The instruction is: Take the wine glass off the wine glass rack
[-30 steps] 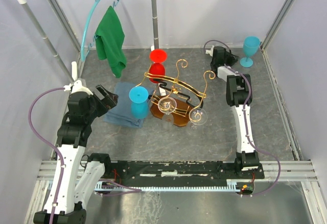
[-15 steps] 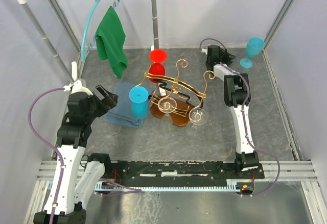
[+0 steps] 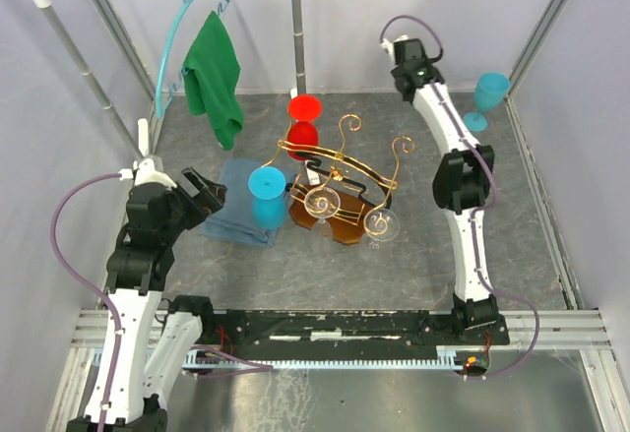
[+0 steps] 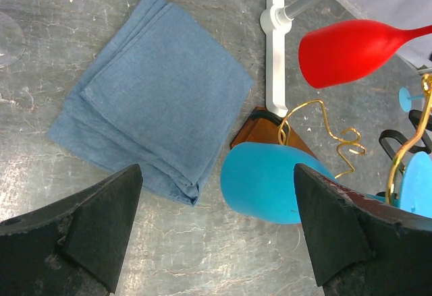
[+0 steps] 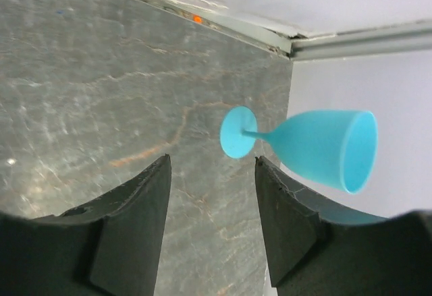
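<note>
R gripper (image 5: 212, 168) jaws unseen from top; wrist cams show it, L gripper (image 4: 217, 174) agape.

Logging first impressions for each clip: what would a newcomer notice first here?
The gold wine glass rack in the middle, holding a red glass, a blue glass and two clear glasses. Then the green cloth hanging at the far left, and a second blue glass standing alone in the far right corner, the open right pincer near it.
</note>
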Motion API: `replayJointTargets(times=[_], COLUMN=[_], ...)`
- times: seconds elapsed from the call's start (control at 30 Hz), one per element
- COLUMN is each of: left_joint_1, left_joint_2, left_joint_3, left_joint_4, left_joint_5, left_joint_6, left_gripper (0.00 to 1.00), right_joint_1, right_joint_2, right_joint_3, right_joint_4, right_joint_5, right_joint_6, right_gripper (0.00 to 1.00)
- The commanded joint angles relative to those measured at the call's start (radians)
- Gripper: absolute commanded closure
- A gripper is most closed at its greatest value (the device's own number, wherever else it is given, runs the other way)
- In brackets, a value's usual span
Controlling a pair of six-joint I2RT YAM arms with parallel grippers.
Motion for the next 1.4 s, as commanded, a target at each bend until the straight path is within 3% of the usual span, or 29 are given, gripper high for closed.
replayJointTargets(times=[0.0, 0.13, 0.23, 0.4, 0.5, 0.63, 0.7, 0.8, 0.93, 1.23, 1.37], left_joint_1=[-0.003, -0.001, -0.002, -0.002, -0.001, -0.001, -0.002, -0.002, -0.002, -0.002, -0.003], left_joint_2=[-0.017, -0.025, -0.023, -0.020, -0.015, -0.008, 0.003, 0.024, 0.059, 0.134, 0.137], left_joint_3=[0.045, 0.044, 0.038, 0.027, 0.020, -0.002, -0.009, -0.006, 0.032, 0.058, 0.066], left_joint_4=[0.005, 0.005, 0.012, 0.035, 0.038, 0.052, 0.068, 0.095, 0.126, 0.271, 0.281], left_joint_5=[0.027, 0.029, 0.024, -0.012, -0.016, -0.009, 0.007, 0.053, 0.114, 0.330, 0.361], left_joint_6=[-0.010, -0.013, -0.013, 0.000, 0.006, 0.016, 0.023, 0.026, 0.005, -0.119, -0.136], left_gripper=[0.01, 0.01, 0.01, 0.01, 0.01, 0.01, 0.01, 0.01, 0.01, 0.01, 0.00], right_joint_1=[-0.129, -0.217, -0.243, -0.239, -0.231, -0.230, -0.230, -0.230, -0.230, -0.230, -0.229], right_joint_2=[-0.144, -0.263, -0.431, -0.812, -1.037, -1.259, -1.348, -1.426, -1.467, -1.447, -1.448], right_joint_3=[0.012, -0.046, -0.205, -0.613, -0.789, -0.891, -0.945, -1.006, -1.065, -1.097, -1.131], right_joint_4=[-0.229, -0.339, -0.340, -0.119, -0.072, -0.170, -0.201, -0.206, -0.092, -0.003, 0.046], right_joint_5=[-0.158, -0.391, -0.598, -0.964, -0.960, -0.893, -0.963, -1.120, -1.347, -1.377, -1.412], right_joint_6=[0.205, 0.352, 0.484, 0.763, 0.834, 0.839, 0.844, 0.872, 0.936, 0.972, 1.011], right_gripper=[0.39, 0.39, 0.41, 0.52, 0.53, 0.52, 0.52, 0.51, 0.49, 0.49, 0.49])
